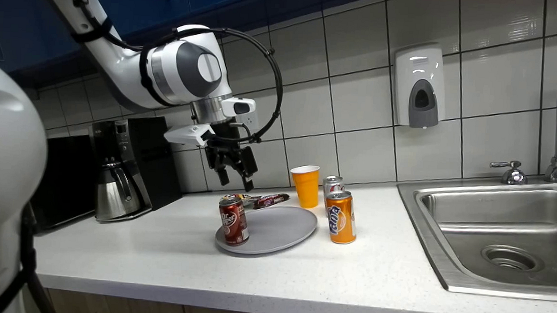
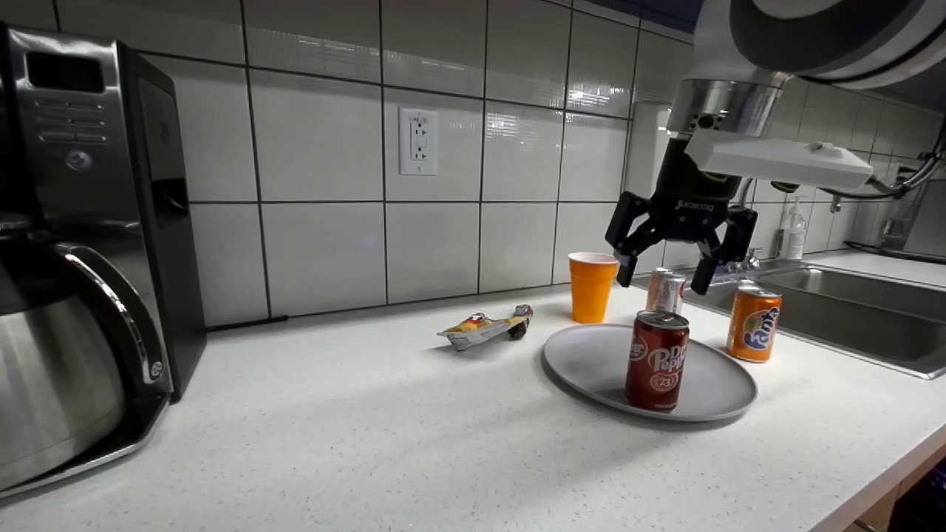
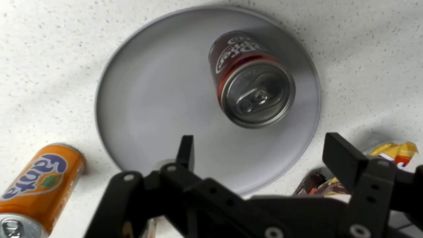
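One Dr Pepper can [image 2: 657, 362] stands on the plate [image 3: 155, 99], upright so probably steady; empty gripper [image 2: 663, 280] hangs spread wide above the plate.

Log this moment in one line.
gripper: open, empty, touching nothing; Dr Pepper can: upright on plate; Fanta can: upright beside plate

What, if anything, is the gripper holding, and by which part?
Nothing: the gripper hangs open, not touching the Dr Pepper can on the plate.
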`<action>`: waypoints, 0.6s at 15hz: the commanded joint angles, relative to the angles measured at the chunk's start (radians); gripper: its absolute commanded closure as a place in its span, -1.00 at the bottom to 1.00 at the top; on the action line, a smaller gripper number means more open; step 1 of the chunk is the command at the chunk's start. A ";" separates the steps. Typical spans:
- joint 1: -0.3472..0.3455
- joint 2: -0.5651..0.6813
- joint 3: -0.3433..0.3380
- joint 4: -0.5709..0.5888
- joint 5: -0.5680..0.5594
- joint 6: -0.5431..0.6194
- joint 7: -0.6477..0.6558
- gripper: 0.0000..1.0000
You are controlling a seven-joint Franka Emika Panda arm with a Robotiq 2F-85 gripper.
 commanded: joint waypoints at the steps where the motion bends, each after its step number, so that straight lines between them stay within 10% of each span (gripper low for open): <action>1: -0.049 -0.060 0.011 -0.002 -0.012 -0.046 0.011 -1.00; 9: -0.136 -0.104 -0.005 -0.011 -0.016 -0.096 0.045 -1.00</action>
